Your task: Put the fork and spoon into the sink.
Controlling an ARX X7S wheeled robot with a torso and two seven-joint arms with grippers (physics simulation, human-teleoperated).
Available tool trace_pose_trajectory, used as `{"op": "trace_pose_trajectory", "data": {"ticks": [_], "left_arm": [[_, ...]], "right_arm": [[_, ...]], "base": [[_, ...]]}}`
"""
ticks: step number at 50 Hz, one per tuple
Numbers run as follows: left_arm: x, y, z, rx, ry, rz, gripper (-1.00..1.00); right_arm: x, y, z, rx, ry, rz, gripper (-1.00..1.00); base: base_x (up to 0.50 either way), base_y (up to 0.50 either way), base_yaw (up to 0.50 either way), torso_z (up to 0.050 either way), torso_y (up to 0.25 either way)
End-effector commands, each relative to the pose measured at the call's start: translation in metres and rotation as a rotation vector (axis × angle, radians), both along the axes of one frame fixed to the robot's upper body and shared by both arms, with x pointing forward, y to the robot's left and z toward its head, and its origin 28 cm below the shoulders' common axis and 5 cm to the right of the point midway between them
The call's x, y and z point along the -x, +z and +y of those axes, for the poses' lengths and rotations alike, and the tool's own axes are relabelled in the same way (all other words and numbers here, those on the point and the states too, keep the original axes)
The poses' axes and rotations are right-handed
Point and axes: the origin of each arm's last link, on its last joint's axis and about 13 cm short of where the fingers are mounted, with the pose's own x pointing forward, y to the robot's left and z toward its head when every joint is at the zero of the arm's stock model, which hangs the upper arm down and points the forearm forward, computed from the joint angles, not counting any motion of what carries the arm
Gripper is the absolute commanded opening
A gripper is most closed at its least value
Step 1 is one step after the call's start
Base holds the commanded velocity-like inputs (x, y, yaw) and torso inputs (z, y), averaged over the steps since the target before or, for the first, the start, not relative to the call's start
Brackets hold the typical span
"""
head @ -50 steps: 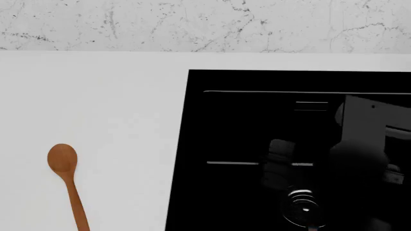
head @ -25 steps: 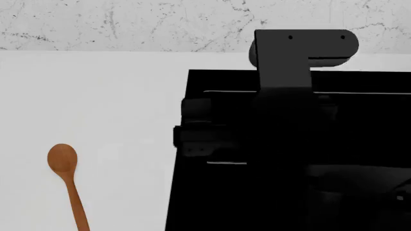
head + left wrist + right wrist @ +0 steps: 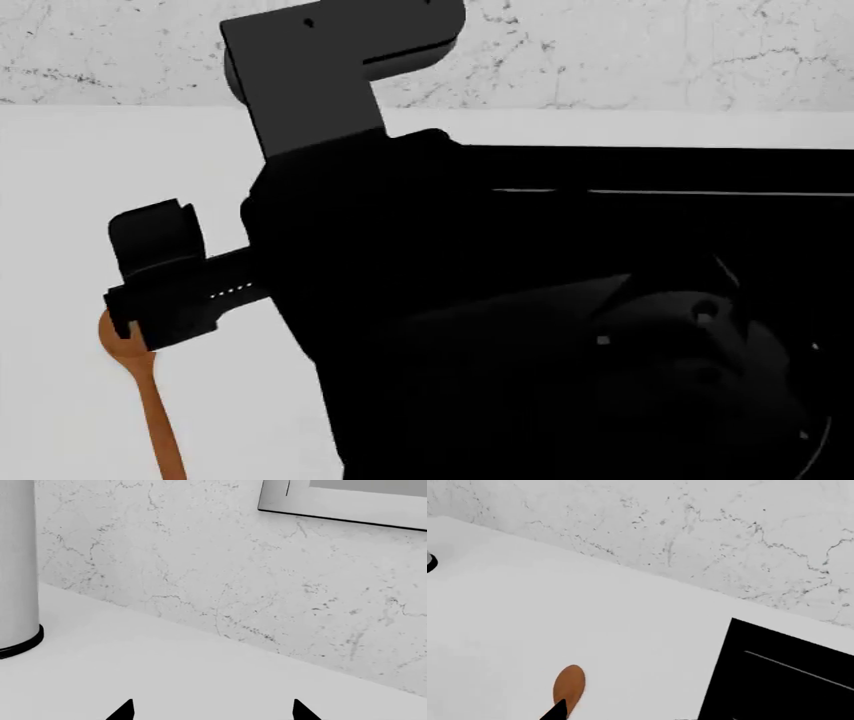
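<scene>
On the white bench [image 3: 560, 605], we find the spoon [image 3: 150, 405] lying flat beside the sink [image 3: 787, 680]; the right hand [image 3: 160, 280] poises over its bowl, apparently unclenched, holding nothing; the fork is unseen.

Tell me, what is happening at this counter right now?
The robot's right claw is over the round bowl of the light brown wooden spoon, which lies flat on the white countertop beside the large black rectangular sink. Nothing is gripped yet. The left claw faces the marbled back wall, open and empty. No fork is visible.
</scene>
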Motion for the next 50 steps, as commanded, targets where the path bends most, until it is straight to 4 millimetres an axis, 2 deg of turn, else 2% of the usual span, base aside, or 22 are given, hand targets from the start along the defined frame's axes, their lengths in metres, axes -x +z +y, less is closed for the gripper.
{"op": "trace_pose_trajectory", "data": {"ticks": [1, 15, 26, 37, 50], "left_arm": [[0.003, -0.002, 0.003, 0.001, 0.016, 0.004, 1.0], [0.001, -0.008, 0.004, 0.011, 0.019, 0.023, 1.0], [0.003, -0.012, 0.007, 0.001, 0.026, 0.033, 1.0], [0.001, -0.021, 0.012, 0.011, 0.03, 0.044, 1.0], [0.003, -0.027, 0.014, 0.023, 0.031, 0.048, 1.0]], "right_arm": [[-0.013, -0.015, 0.031, 0.029, 0.115, 0.063, 1.0], [-0.021, -0.037, 0.056, 0.029, 0.178, 0.168, 1.0], [-0.038, -0.042, 0.071, -0.01, 0.17, 0.252, 1.0], [-0.057, -0.051, 0.078, -0.027, 0.131, 0.318, 1.0], [-0.057, -0.065, 0.086, -0.002, 0.137, 0.327, 1.0]], "base": [[0.0, 0.0, 0.0, 0.0, 0.0], [0.0, 0.0, 0.0, 0.0, 0.0], [0.0, 0.0, 0.0, 0.0, 0.0], [0.0, 0.0, 0.0, 0.0, 0.0], [0.0, 0.0, 0.0, 0.0, 0.0]]}}
